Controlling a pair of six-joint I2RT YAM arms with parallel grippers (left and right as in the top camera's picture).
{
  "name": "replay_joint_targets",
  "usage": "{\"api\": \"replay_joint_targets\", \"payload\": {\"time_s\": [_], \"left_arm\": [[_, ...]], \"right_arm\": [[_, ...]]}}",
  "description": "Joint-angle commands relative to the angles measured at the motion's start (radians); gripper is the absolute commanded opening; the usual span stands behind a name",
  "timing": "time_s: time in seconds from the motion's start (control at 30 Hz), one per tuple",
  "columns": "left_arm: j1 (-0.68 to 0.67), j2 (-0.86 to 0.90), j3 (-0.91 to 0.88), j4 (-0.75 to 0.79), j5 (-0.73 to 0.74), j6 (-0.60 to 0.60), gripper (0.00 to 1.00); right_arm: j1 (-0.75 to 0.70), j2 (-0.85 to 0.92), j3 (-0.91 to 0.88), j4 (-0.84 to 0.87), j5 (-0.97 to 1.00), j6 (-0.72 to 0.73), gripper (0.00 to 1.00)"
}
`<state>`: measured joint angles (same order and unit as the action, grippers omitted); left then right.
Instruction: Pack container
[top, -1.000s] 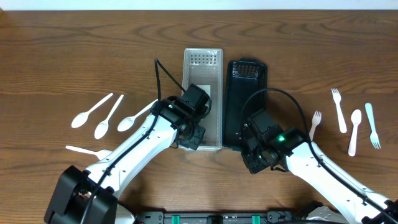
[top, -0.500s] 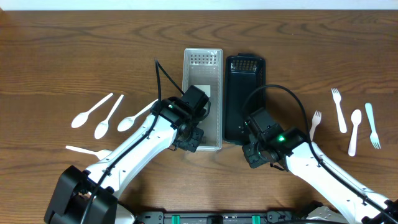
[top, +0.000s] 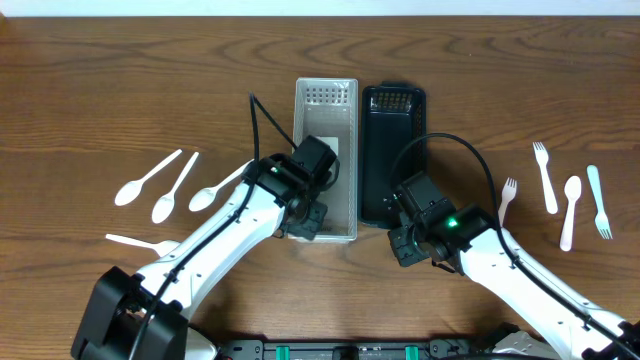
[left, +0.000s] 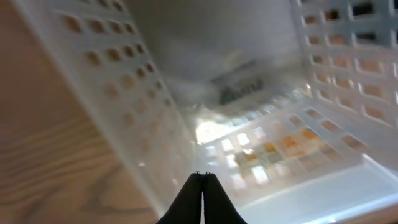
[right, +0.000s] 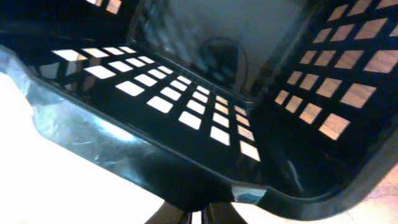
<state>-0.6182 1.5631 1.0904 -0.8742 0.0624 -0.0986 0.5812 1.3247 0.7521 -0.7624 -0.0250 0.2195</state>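
Observation:
A clear perforated container (top: 327, 120) and a black perforated container (top: 392, 140) lie side by side in the middle of the table, both empty. My left gripper (top: 303, 222) is shut, its tips against the clear container's near left corner. In the left wrist view the shut fingers (left: 203, 176) touch the clear container's wall (left: 124, 118). My right gripper (top: 402, 240) is shut at the black container's near end. In the right wrist view its fingers (right: 198, 218) sit just under the black container's rim (right: 205, 180).
Several white plastic spoons (top: 160, 185) lie on the table at the left, one more piece (top: 138, 241) nearer me. White forks (top: 544, 176) and a spoon (top: 570, 210) lie at the right, one fork (top: 508, 197) close to my right arm.
The black container has slid away from me, its far end now nearly level with the clear container's. My right gripper moved forward behind it. The left arm has barely moved.

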Motion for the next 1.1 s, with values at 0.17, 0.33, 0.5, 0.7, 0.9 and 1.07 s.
{"api": "replay_joint_targets", "payload": {"time_s": [0.17, 0.33, 0.5, 0.7, 0.9, 1.07], "left_arm": [[-0.002, -0.153, 0.126, 0.000, -0.185, 0.032, 0.06], [0.045, -0.276, 0.126, -0.052, -0.353, -0.061, 0.06], [0.152, -0.357, 0.125, -0.094, -0.352, -0.073, 0.06], [0.283, -0.362, 0.119, -0.116, -0.350, -0.146, 0.06], [0.351, -0.313, 0.105, -0.126, -0.287, -0.147, 0.06], [0.360, -0.238, 0.105, -0.139, -0.275, -0.147, 0.06]], "right_arm": [[0.021, -0.145, 0.210, -0.005, 0.092, 0.031, 0.07], [-0.106, -0.128, 0.322, -0.003, 0.355, 0.185, 0.01], [-0.293, -0.033, 0.332, 0.019, 0.296, 0.178, 0.02], [-0.406, 0.159, 0.332, 0.051, 0.179, 0.079, 0.04], [-0.411, 0.311, 0.332, 0.196, 0.148, 0.005, 0.12], [-0.411, 0.385, 0.332, 0.309, 0.043, -0.035, 0.15]]}}
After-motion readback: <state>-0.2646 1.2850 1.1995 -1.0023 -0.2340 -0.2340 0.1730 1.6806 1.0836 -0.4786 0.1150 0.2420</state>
